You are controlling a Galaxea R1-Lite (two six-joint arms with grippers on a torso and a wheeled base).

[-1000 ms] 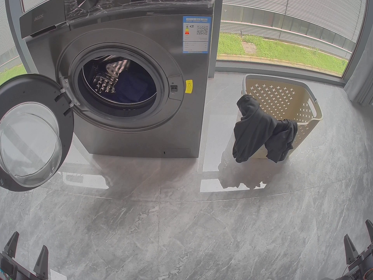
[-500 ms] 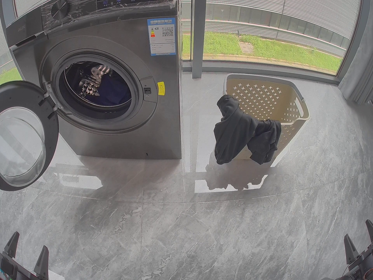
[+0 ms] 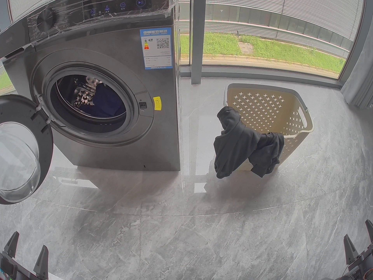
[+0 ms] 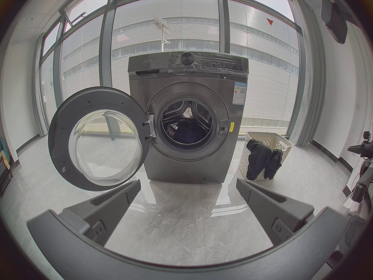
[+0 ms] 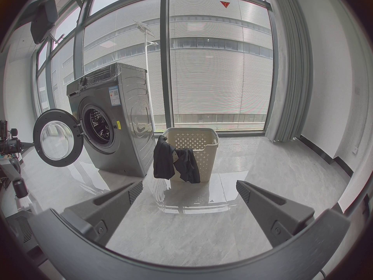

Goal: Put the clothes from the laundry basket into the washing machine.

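Both grippers hang low over the floor (image 3: 194, 234), well back from the front of the washing machine (image 3: 163, 137). Left gripper (image 3: 27, 249) has its two fingers spread wide with nothing between them, and sits on the door side of the washing machine. Right gripper (image 3: 357, 232) is also spread apart and holds nothing. It sits off to the other side, past the machine's right edge.

From the left wrist, the left gripper (image 4: 186, 182) faces the washing machine (image 4: 186, 164) straight on. From the right wrist, the right gripper (image 5: 188, 183) faces the laundry basket (image 5: 204, 152).

On the washing machine, the round door (image 3: 19, 152) is swung fully open to the left of the drum opening (image 3: 91, 102). Some dark blue cloth (image 3: 103, 104) lies inside the drum.

To the right of the washing machine stands the laundry basket (image 3: 307, 115), upright, with a strip of bare floor between the two. Dark clothes (image 3: 237, 144) are draped over the basket's near rim, at the corner nearest the washing machine, and hang down its outer wall.

Behind the washing machine runs a tall window (image 3: 272, 20), with a curtain (image 3: 359, 86) at its far right end.
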